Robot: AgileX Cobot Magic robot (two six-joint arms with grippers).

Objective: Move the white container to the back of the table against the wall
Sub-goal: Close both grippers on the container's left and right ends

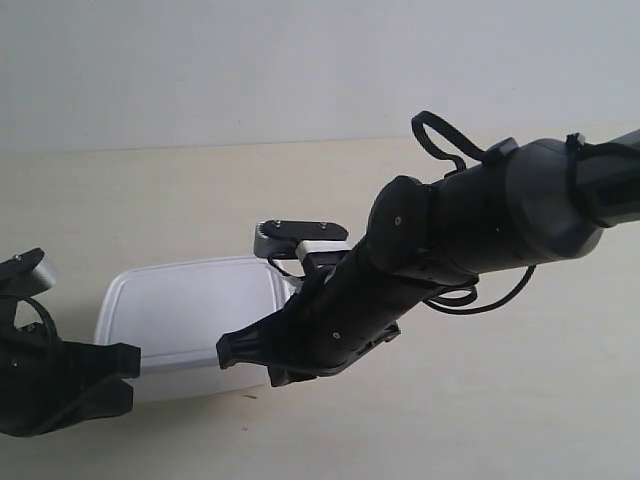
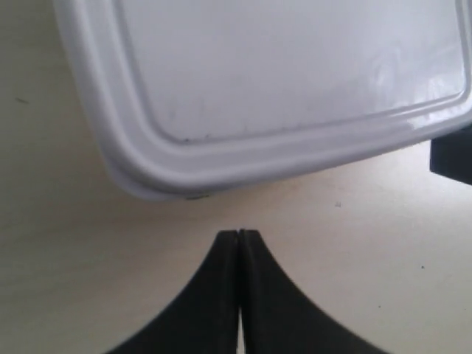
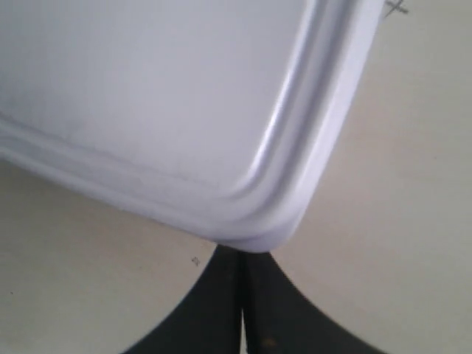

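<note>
The white container (image 1: 190, 305) lies flat on the table (image 1: 500, 410), its lid on, well short of the wall (image 1: 300, 60). The arm at the exterior view's left has its gripper (image 1: 128, 375) by the container's near left corner. The arm at the exterior view's right reaches across with its gripper (image 1: 228, 352) at the container's near side. In the left wrist view the gripper (image 2: 238, 233) is shut, a small strip of table apart from the container (image 2: 295, 88). In the right wrist view the gripper (image 3: 242, 252) is shut, its tips against a rounded corner of the container (image 3: 169, 96).
Bare table runs behind the container to the wall. The dark tip of the other gripper (image 2: 451, 158) shows at the edge of the left wrist view, beside the container's rim. A cable loop (image 1: 440, 140) rises from the large arm.
</note>
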